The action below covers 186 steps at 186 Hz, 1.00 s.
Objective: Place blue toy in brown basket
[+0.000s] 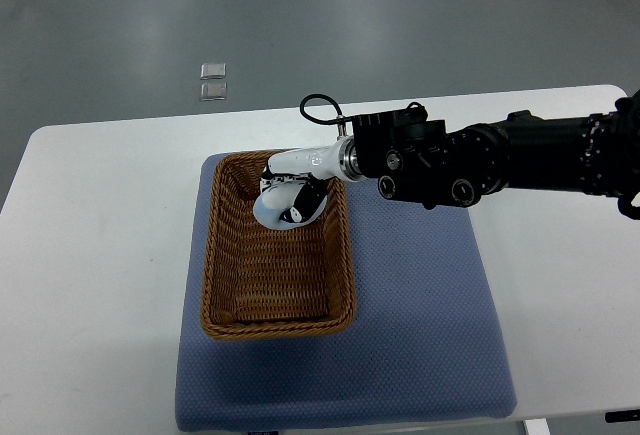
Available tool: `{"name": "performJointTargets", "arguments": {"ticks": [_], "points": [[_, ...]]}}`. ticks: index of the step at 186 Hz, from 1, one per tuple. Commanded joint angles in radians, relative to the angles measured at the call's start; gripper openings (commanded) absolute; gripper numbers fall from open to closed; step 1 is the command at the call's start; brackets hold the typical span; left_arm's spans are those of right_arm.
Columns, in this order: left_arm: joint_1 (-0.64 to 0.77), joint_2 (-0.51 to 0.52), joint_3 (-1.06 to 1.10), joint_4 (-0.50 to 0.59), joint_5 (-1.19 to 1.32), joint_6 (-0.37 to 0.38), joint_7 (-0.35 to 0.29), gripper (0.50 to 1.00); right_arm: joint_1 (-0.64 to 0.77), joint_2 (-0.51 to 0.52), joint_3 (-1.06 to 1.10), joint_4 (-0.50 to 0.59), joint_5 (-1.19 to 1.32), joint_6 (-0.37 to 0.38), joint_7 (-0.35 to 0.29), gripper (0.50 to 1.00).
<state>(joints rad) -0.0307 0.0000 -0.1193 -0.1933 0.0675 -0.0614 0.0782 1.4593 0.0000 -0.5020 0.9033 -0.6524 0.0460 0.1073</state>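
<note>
The blue toy can be made out: a pale, slightly bluish rounded shape shows under the curled fingers (298, 202) of the right hand (292, 187). The fingers are bent inward and close together, not spread, but whether they clamp on something cannot be told from this view. The hand is white with dark joints, and it hangs over the far end of the brown basket (232, 300), inside its rim. Below the fingers and toward the near side, the woven bottom of the basket is bare. The basket stands on a blue mat (420, 335), which lies on a white table (100, 255). The black forearm (520, 160) reaches in from the right edge.
</note>
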Motion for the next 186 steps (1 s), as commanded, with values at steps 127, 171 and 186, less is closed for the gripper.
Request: {"name": "performJointTargets", "arguments": {"ticks": [127,171,186], "points": [[0.0,0.0,0.003,0.0,0.0,0.002,0.0,1.0,-0.096,-0.126,0.493,-0.034,0.261,0.005,0.074,0.854],[0.0,0.0,0.006,0.002,0.0,0.002,0.0,1.0,-0.398,-0.157,0.991,-0.067,0.442,0.04,0.137,0.876],[0.0,0.0,0.007,0.002,0.0,0.002,0.0,1.0,-0.488,-0.152,1.123,-0.084,0.474,0.066,0.138,0.907]]}}
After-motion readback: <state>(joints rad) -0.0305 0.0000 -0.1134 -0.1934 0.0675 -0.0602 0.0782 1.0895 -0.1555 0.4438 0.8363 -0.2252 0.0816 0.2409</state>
